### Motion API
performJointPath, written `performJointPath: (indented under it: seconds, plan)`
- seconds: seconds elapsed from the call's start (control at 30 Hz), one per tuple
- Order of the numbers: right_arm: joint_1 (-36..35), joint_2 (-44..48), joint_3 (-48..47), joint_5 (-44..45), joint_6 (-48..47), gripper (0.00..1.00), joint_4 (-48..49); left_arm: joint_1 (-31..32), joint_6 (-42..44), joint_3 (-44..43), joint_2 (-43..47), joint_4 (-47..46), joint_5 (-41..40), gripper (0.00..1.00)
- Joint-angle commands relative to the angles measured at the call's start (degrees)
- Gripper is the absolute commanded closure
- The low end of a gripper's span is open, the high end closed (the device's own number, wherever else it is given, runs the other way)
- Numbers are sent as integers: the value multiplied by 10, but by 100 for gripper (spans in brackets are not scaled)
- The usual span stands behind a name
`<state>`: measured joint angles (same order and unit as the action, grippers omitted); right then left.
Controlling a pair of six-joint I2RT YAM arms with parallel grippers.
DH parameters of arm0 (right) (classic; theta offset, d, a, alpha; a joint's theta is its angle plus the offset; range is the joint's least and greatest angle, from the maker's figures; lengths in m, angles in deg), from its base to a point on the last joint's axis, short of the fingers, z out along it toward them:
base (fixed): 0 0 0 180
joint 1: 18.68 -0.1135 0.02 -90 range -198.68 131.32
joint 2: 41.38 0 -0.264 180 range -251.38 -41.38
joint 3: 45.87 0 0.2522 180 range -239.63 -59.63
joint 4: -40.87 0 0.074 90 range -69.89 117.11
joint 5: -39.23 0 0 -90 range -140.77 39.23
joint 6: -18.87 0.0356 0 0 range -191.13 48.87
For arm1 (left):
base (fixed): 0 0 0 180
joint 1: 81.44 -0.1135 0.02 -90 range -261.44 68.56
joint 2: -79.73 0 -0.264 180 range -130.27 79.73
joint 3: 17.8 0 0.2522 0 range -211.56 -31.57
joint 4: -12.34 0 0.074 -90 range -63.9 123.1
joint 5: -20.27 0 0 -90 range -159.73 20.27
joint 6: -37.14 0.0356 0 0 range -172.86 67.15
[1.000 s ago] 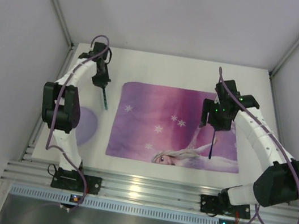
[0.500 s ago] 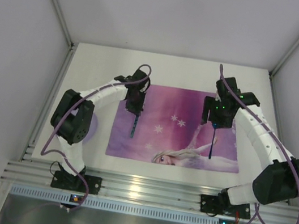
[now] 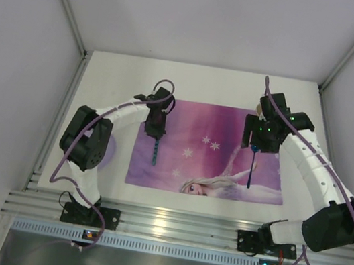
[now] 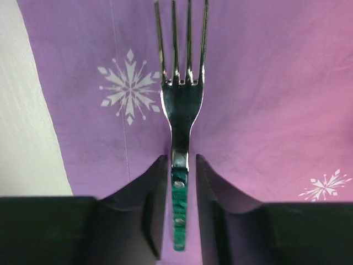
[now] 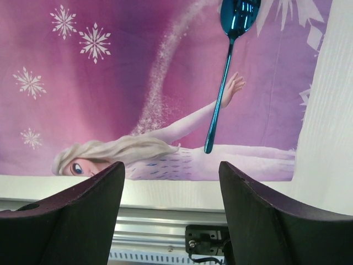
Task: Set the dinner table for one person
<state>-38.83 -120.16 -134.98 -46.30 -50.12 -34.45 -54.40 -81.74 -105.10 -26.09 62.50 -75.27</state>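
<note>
Your left claw point(image 4: 181, 165) is opening around the green-handled fork point(image 4: 180, 105) over the left side of the placemat point(image 3: 206, 120); your right claw point(image 5: 171, 168) hangs released above the blue spoon point(image 5: 220, 94), with the white bench point(image 3: 116, 71) under it all.

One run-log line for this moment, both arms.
left gripper: opening around fork, over left of placemat | right gripper: open, above spoon lying on placemat

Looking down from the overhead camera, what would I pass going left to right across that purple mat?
On the purple placemat: fork → princess's face → blue spoon.
</note>
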Motion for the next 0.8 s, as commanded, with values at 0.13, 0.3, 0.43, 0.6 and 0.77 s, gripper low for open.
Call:
performJointPath:
  seconds: [0.13, 0.3, 0.43, 0.6, 0.77]
  plan:
    - [-5, 24, -1, 8, -6, 30, -22, -1, -20, 21, 25, -10, -33, 40]
    - [-7, 26, -8, 1, -7, 30, -20, 0, -39, 0, 125, 62, -54, 37]
    - [-8, 22, 2, -13, 1, 30, -1, 1, -37, 26, 195, 110, -102, 34]
    - [-18, 8, 10, -29, 12, 30, 18, 0, -48, 104, 227, 162, -162, 34]
    - [-24, 6, 13, -32, 14, 30, 22, -11, -79, 169, 238, 148, -179, 35]
